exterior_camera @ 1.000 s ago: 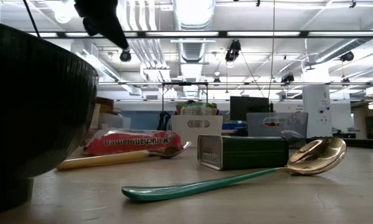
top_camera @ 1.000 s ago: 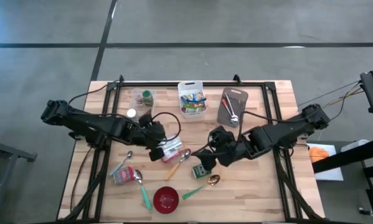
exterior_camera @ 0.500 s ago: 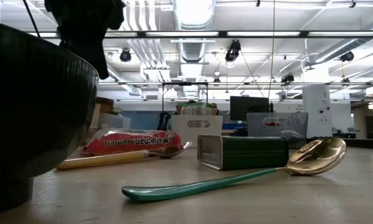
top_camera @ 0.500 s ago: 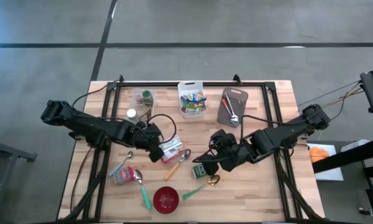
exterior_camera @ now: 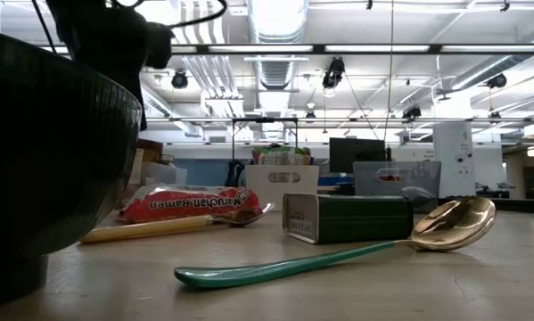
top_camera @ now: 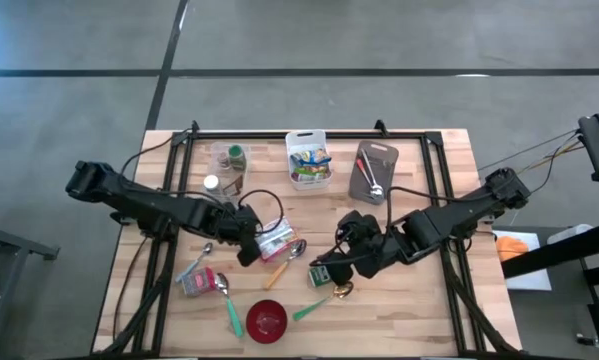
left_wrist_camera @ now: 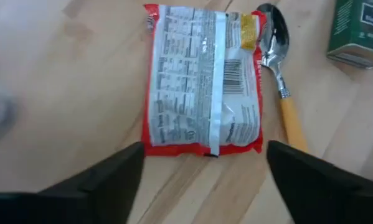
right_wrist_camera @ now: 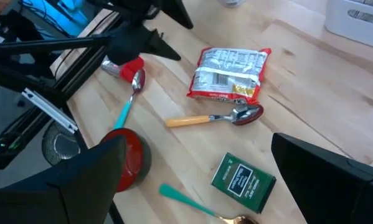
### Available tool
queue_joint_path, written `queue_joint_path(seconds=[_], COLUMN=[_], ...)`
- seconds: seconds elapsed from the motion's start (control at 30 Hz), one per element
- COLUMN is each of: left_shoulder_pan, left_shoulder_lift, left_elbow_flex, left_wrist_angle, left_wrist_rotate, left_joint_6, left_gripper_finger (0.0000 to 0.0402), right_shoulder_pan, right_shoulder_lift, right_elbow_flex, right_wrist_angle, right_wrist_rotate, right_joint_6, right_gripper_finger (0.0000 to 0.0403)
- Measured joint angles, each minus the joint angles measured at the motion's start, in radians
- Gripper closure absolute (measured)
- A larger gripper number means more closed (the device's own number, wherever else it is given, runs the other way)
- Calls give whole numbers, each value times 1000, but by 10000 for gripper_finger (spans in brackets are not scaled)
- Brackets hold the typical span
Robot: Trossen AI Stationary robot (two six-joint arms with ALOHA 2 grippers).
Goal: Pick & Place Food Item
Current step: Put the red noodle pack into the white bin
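A red ramen packet (left_wrist_camera: pixel 202 81) lies flat on the wooden table, printed back up, near the table's middle (top_camera: pixel 277 240). My left gripper (left_wrist_camera: pixel 203 152) hangs open just above its near-left end, one finger (left_wrist_camera: pixel 105 177) on each side, touching nothing; the high view shows the gripper (top_camera: pixel 249 248) left of the packet. My right gripper (right_wrist_camera: pixel 205 180) is open and raised over a green tin (right_wrist_camera: pixel 243 177) right of the packet (right_wrist_camera: pixel 231 74), holding nothing.
An orange-handled spoon (left_wrist_camera: pixel 284 93) lies against the packet's right side. A red bowl (top_camera: pixel 267 320), a teal-handled gold spoon (exterior_camera: pixel 338 254) and a red can (top_camera: pixel 197 283) sit near the front edge. A white basket (top_camera: pixel 307 160), a grey tray (top_camera: pixel 373 172) and a jar (top_camera: pixel 236 155) stand at the back.
My left gripper has come down toward the ramen packet, rolling its wrist, and has opened from shut. The packet and the other things have stayed where they were.
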Motion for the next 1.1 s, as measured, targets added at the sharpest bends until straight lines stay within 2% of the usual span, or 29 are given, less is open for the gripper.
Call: queue_joint_path(seconds=[0.1,0.17,0.23,0.43,0.6,0.87,1.0,1.1], left_shoulder_pan=[13,18,20,26,42,179,210,212], left_shoulder_lift=[0,0,0,0,0,1,1,1], left_elbow_flex=[-60,-95,-116,-150,-163,-223,-267,-295], left_wrist_angle=[129,202,241,226,227,296,358,382], left_wrist_rotate=[63,91,84,-49,-55,136,220,243], left_joint_6=[9,17,17,114,148,-58,13,105], left_gripper_finger=[15,8,19,71,94,74,61,60], right_shoulder_pan=[0,-1,-1,-1,-1,0,0,0], right_shoulder_lift=[0,0,0,0,0,0,0,0], right_elbow_flex=[0,0,0,0,0,0,0,0], right_wrist_angle=[1,1,1,1,2,4,4,4], right_wrist_rotate=[0,0,0,0,0,0,-5,-7], right_joint_6=[-9,-18,-20,-20,-20,-19,-19,-19], right_gripper_finger=[5,5,5,5,5,5,5,5])
